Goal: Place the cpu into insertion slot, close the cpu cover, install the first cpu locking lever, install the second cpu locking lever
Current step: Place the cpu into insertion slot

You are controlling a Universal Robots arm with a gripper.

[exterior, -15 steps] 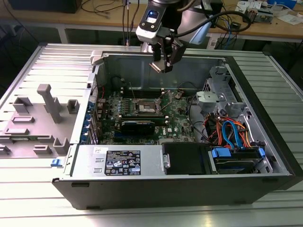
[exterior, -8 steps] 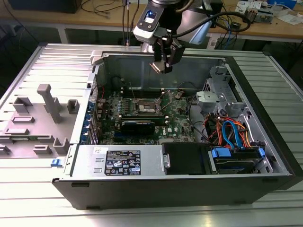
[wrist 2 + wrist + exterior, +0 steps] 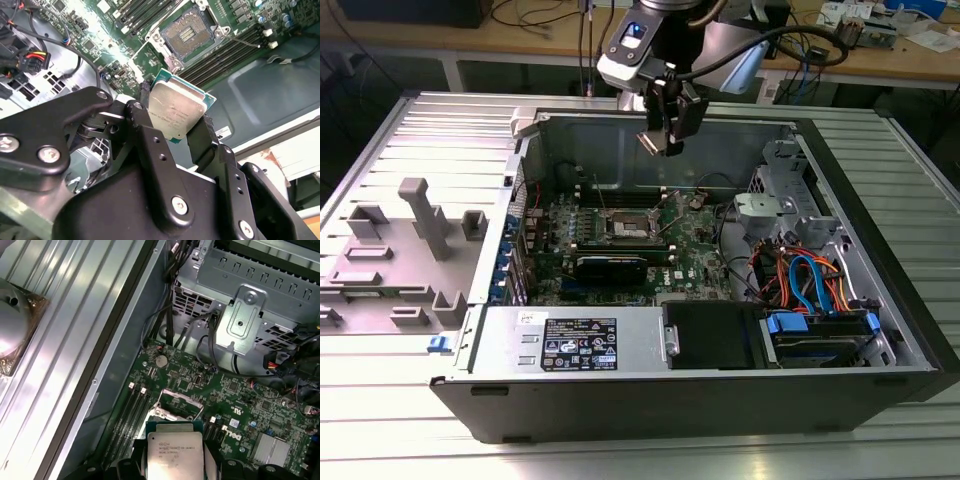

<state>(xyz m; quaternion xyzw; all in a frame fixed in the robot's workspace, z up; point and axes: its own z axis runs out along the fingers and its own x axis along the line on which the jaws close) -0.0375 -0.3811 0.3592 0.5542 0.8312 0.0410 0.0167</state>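
High over the open case (image 3: 590, 150), my pincer (image 3: 665, 140) grips the cpu (image 3: 648, 141) by two edges, insertion slot (image 3: 632, 228) toward 6 o'clock of it in the exterior view; any tilt on lowering could seat it skewed.

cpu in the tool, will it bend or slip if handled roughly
Probably stiff: the cpu is a flat metal-topped plate and shows no bend where the tool pinches its edges. Likely light, since it looks thin. Its smooth shiny top could slip, and the thin green border looks easy to chip.
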